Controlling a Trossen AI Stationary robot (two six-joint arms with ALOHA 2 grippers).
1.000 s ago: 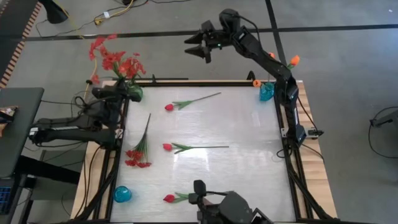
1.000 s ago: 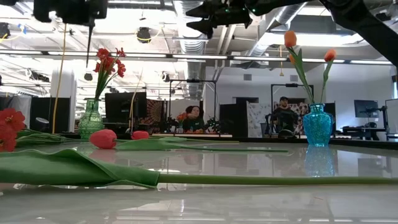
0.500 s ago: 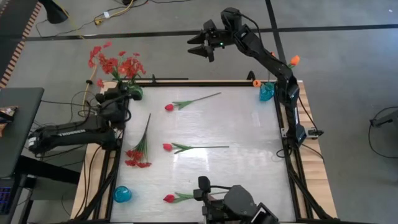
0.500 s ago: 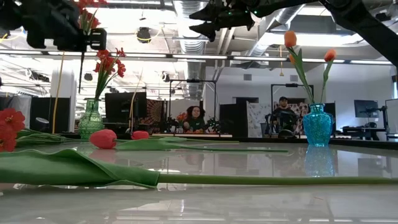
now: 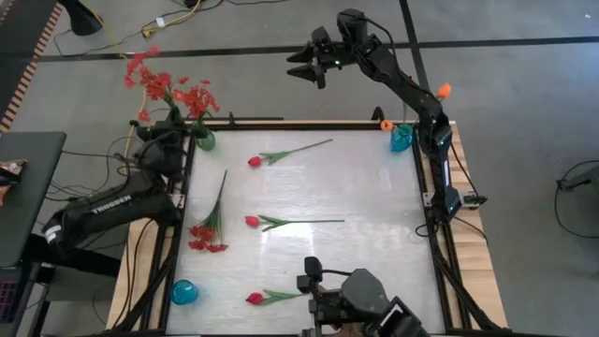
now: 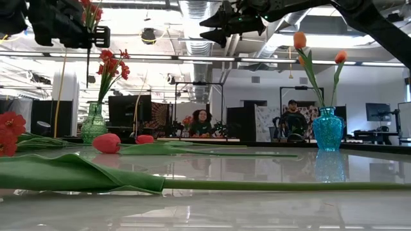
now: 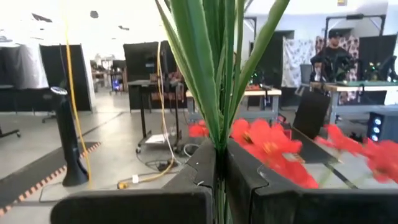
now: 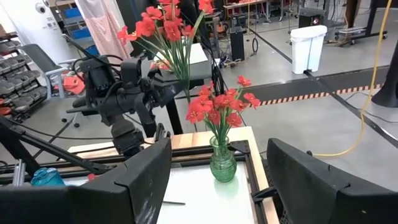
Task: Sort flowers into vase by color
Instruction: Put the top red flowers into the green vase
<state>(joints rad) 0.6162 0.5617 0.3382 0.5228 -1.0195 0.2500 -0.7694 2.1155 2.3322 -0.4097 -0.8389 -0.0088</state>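
My left gripper [image 5: 174, 131] is at the table's far left corner, shut on a red many-bloom spray [image 5: 145, 75] held beside the green vase [image 5: 203, 140]. That vase holds red flowers [image 5: 192, 98]. My right gripper [image 5: 304, 67] hangs open beyond the far edge, holding nothing. A second red spray [image 5: 208, 232] and three pinkish-red tulips [image 5: 255, 161], [image 5: 251, 221], [image 5: 255, 299] lie flat on the table. The blue vase [image 5: 401, 139] at the far right holds orange tulips [image 6: 299, 40]. My left gripper pinches the spray's bundled green stems [image 7: 219, 146] between its two fingers, well below the blooms. The fingers lie about level and cross the stems. The spray stands upright and clear of the table, blooms [image 6: 90, 9] above the gripper and stem end [image 6: 88, 64] below it.
A second blue vase [image 5: 183, 292] stands at the table's near left corner. A dark device [image 5: 360, 300] sits at the near edge. People sit at desks [image 6: 202, 122] in the room beyond the far edge.
My left arm has swung round at the far left corner. Its gripper has sunk a little beside the green vase, still shut on the spray, which stays upright.
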